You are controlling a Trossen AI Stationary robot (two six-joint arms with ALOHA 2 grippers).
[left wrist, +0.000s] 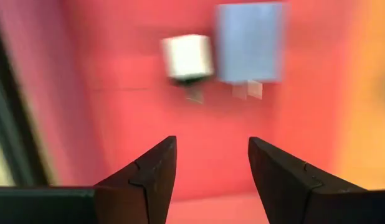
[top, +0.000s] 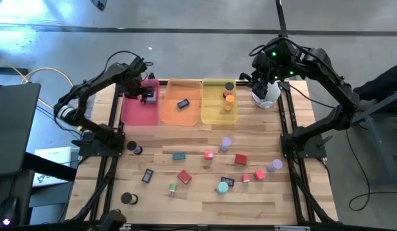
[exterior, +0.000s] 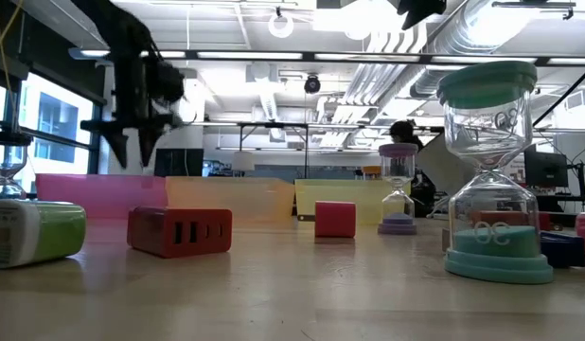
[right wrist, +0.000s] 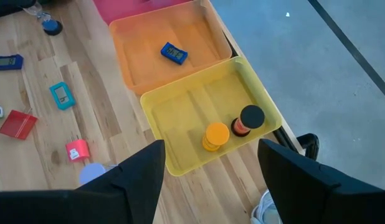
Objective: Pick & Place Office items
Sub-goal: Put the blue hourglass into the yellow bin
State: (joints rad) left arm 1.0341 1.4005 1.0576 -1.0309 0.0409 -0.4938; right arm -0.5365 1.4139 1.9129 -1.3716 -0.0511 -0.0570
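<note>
Wooden planks make up the table [top: 205, 199], and the office items lie in two groups on it. Most of them are scattered loose across the middle and lower part of the high view: a red cube [top: 241, 159], a flat red block [top: 184, 176], a teal rectangle [top: 179, 156], a dark blue rectangle [top: 148, 175], a purple cylinder [top: 226, 142] and a black cylinder [top: 127, 199] among others. A few already sit in the row of trays at the upper centre. The pink tray [top: 139, 109] holds two pieces that we see in the left wrist view, a white block [left wrist: 188, 57] and a pale blue rectangle [left wrist: 250, 42], both blurred. The orange tray [top: 181, 114] holds a blue rectangle [right wrist: 174, 53], and the yellow tray [right wrist: 199, 134] holds an orange cylinder [right wrist: 216, 135] touching a black-topped one [right wrist: 250, 117].

Our left pincer [top: 146, 93] hangs over the pink tray with its jaws spread and nothing between them. Our right pincer [right wrist: 211, 168] waits to the right of the yellow tray, also spread and empty.

We judge the risks as follows. The left arm may clip the tray wall as it pulls away and shove the whole row. The loose pieces lie close together, so a reach for one may knock its neighbour. The cylinders may roll. Both arms working near the trays may collide.
</note>
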